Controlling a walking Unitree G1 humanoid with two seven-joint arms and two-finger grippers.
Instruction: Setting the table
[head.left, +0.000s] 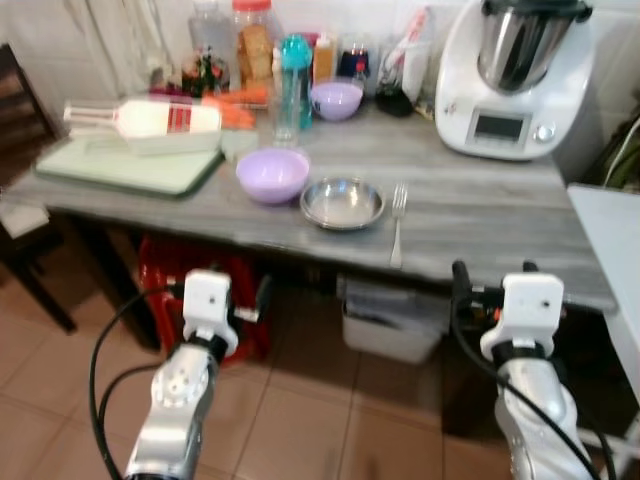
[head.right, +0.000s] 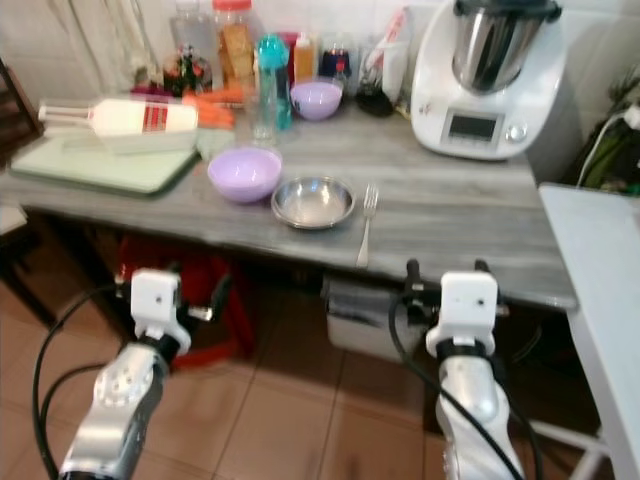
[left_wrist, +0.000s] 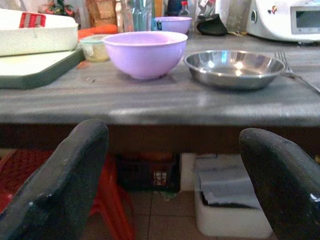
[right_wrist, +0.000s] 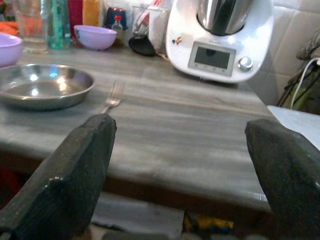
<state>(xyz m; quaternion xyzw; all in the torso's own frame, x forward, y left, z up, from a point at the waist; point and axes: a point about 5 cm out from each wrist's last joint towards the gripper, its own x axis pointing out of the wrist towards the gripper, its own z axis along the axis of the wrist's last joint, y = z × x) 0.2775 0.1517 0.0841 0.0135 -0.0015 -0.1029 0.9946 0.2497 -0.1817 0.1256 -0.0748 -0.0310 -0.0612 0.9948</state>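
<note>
A steel plate (head.left: 342, 203) sits near the front of the grey table (head.left: 480, 215), with a purple bowl (head.left: 272, 174) to its left and a fork (head.left: 398, 222) to its right. A second purple bowl (head.left: 336, 99) stands further back. My left gripper (left_wrist: 170, 180) is open in front of the table's front edge, facing the bowl (left_wrist: 145, 52) and plate (left_wrist: 234, 68). My right gripper (right_wrist: 185, 175) is open too, just before the table edge, to the right of the fork (right_wrist: 112, 98).
A white kitchen machine (head.left: 512, 78) stands at the back right. Bottles and jars (head.left: 262, 50) line the back, and a white slicer (head.left: 150, 118) lies on a white container on a green board (head.left: 125, 165). Under the table are a red stool (head.left: 170, 275) and a white bin (head.left: 390, 320).
</note>
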